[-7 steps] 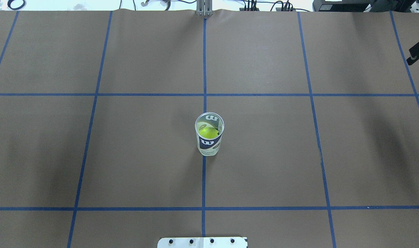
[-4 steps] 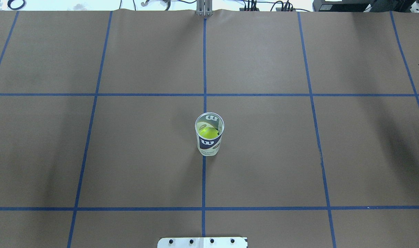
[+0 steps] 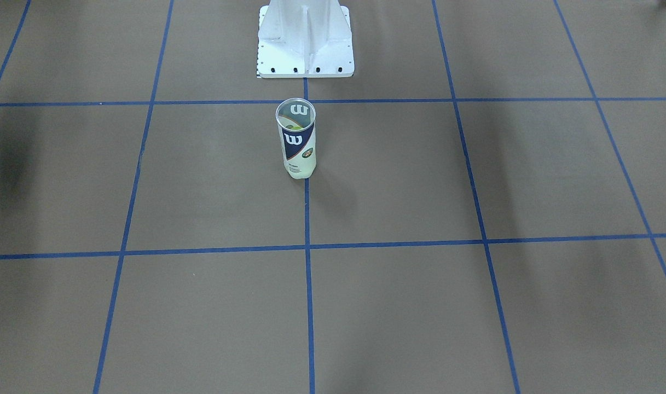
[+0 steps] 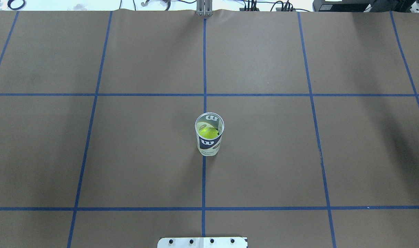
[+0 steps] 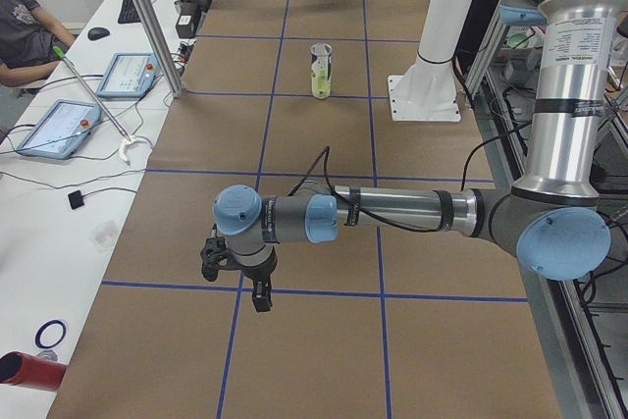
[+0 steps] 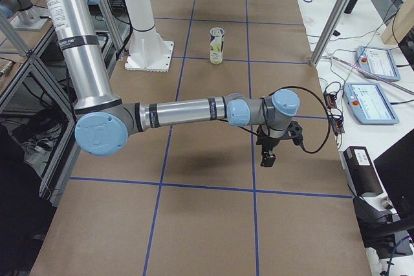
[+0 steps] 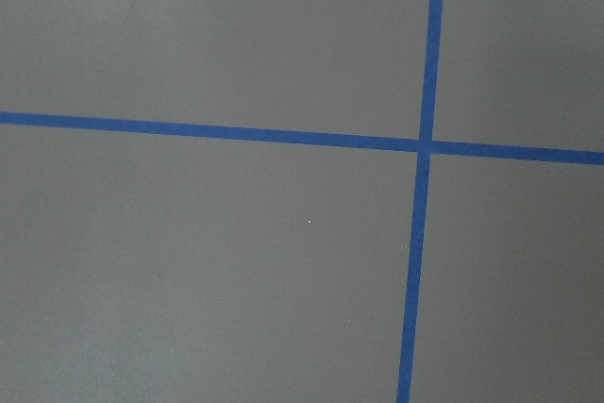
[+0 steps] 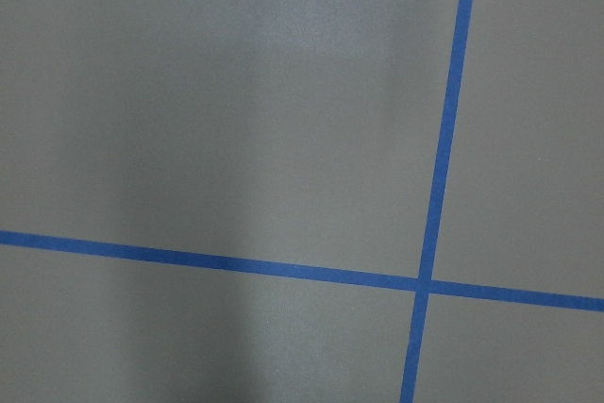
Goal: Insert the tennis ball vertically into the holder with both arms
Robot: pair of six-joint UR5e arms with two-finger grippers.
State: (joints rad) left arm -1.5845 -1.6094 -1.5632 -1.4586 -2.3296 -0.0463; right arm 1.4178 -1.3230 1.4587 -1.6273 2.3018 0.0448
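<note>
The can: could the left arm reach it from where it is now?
Probably yes. The can stands upright in the open, with only bare table between it and the left arm.

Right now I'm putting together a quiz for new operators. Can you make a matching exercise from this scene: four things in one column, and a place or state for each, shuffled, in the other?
Things
1. holder
2. tennis ball
3. pedestal base
4. left gripper

Places or states
A. inside the holder, below its rim
B. above the table, far from the holder
C. upright on the centre tape line
D. white, at the table's edge on the robot's side

Pairs: 1-C, 2-A, 3-D, 4-B
</note>
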